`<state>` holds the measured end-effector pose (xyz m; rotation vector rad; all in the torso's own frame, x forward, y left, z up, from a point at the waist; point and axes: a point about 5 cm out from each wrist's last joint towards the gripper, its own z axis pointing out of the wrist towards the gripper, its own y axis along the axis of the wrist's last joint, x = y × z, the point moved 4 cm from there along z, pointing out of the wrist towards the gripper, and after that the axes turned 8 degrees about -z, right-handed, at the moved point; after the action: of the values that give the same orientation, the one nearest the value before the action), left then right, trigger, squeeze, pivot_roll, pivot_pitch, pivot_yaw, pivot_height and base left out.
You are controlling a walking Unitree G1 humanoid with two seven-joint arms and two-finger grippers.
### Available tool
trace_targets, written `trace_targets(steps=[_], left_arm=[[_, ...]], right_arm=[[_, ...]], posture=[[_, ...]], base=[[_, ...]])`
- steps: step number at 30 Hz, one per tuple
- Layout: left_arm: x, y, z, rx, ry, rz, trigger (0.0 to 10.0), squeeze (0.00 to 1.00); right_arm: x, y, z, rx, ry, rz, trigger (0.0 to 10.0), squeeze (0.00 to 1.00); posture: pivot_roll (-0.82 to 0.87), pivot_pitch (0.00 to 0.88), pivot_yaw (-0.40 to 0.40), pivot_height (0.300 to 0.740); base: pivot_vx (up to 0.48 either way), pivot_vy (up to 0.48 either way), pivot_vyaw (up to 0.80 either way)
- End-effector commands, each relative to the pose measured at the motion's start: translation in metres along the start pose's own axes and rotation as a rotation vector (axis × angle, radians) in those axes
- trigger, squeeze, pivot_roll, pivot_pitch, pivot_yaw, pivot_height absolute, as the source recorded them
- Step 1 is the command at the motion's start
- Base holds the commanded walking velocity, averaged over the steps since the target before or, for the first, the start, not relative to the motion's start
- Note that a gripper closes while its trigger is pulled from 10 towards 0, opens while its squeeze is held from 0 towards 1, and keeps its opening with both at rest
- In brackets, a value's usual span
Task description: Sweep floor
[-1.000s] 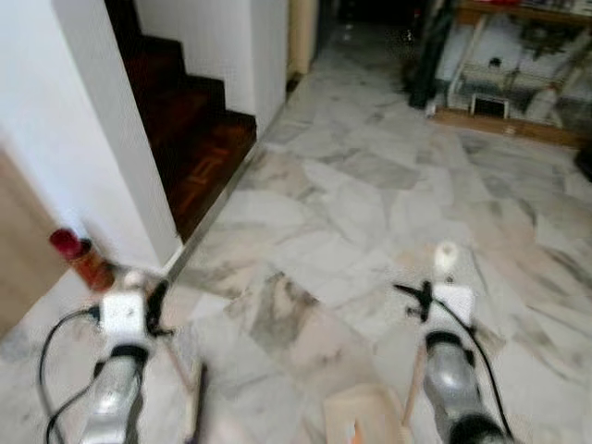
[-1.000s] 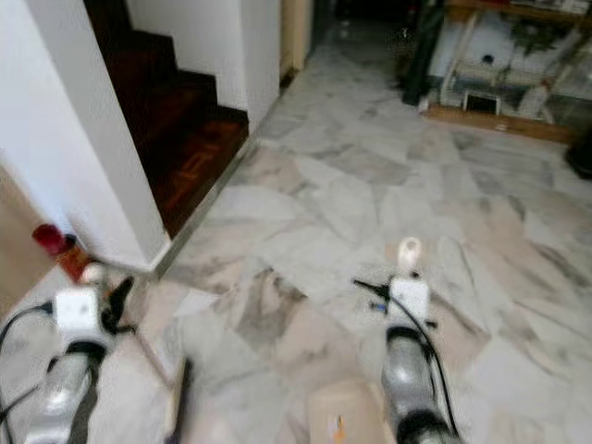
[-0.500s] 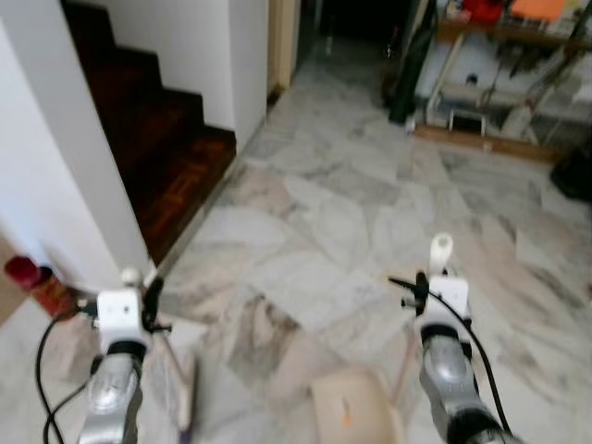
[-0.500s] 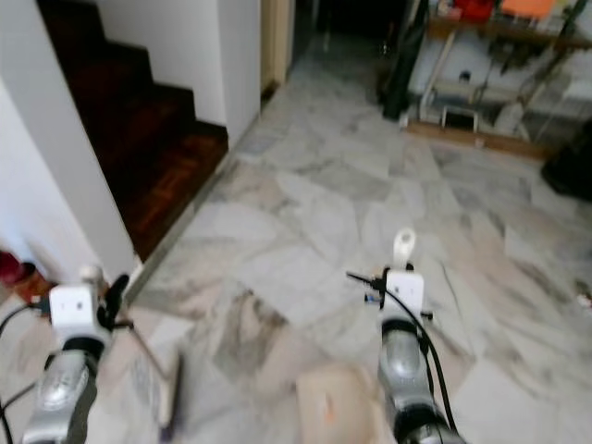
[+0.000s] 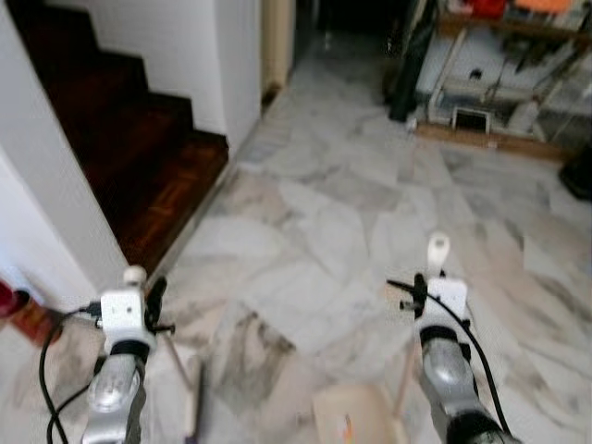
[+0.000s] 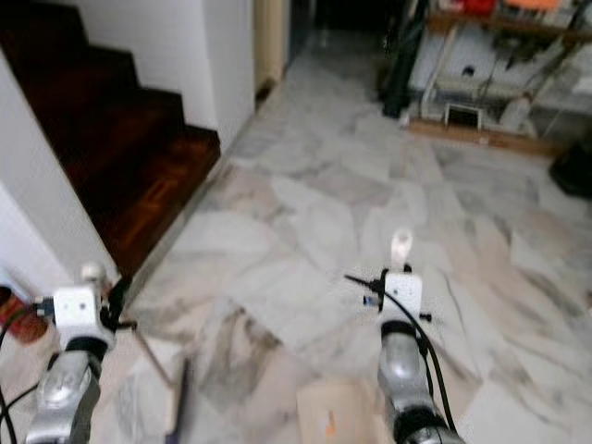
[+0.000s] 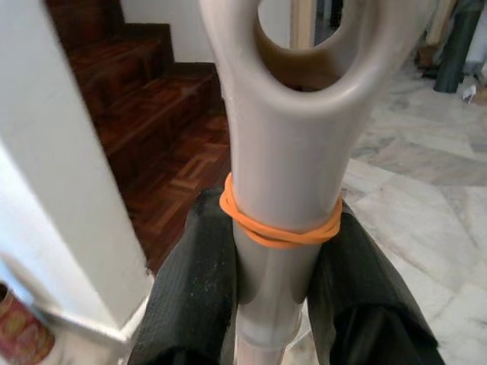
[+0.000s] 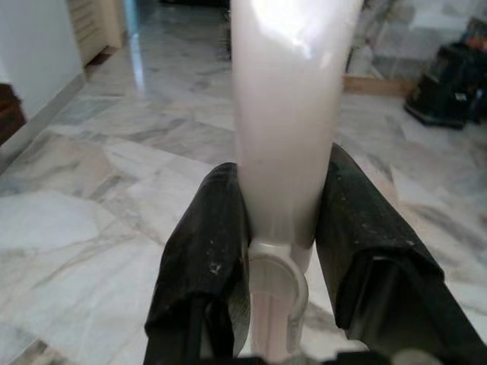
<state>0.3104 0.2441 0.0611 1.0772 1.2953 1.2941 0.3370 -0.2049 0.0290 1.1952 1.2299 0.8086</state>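
My left gripper [image 7: 278, 251] is shut on the grey broom handle [image 7: 285, 175], just below an orange rubber band [image 7: 278, 228]. In the eye view that handle's top [image 5: 135, 275] rises above the left wrist, and the broom head [image 5: 192, 409] rests on the marble floor [image 5: 324, 213] low at the left. My right gripper [image 8: 281, 228] is shut on a pale dustpan handle [image 8: 285, 114]. The handle's looped end [image 5: 437, 248] sticks up above the right wrist. The beige dustpan [image 5: 356, 421] sits on the floor at the bottom, between the arms.
A dark wooden staircase [image 5: 139, 157] climbs on the left behind a white wall corner [image 5: 46, 213]. A red can [image 5: 14, 305] stands at the wall's foot. A low shelf with clutter [image 5: 499, 83] and a dark upright object [image 5: 409, 65] are at the far right.
The camera has moved forward and turned right, so the wall corner and red can slid toward the left edge. Both grippers keep their hold on the handles.
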Motion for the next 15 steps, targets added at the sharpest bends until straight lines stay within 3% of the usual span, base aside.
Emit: trace_targets(steps=[1, 15], left_arm=[[-0.0107, 0.0038, 0.0026, -0.021, -0.027, -0.004, 10.0, 0.0], [-0.0091, 0.0028, 0.002, -0.019, -0.024, -0.003, 10.0, 0.0]], right_arm=[[-0.0108, 0.0039, 0.0035, -0.018, -0.026, -0.005, 10.0, 0.0], [-0.007, 0.0051, 0.0035, -0.025, 0.0, -0.002, 10.0, 0.0]], posture=[[0.0, 0.0, -0.03, 0.74], [0.0, 0.0, -0.032, 0.74]], base=[[0.364, 0.0, 0.0], [0.364, 0.0, 0.0]])
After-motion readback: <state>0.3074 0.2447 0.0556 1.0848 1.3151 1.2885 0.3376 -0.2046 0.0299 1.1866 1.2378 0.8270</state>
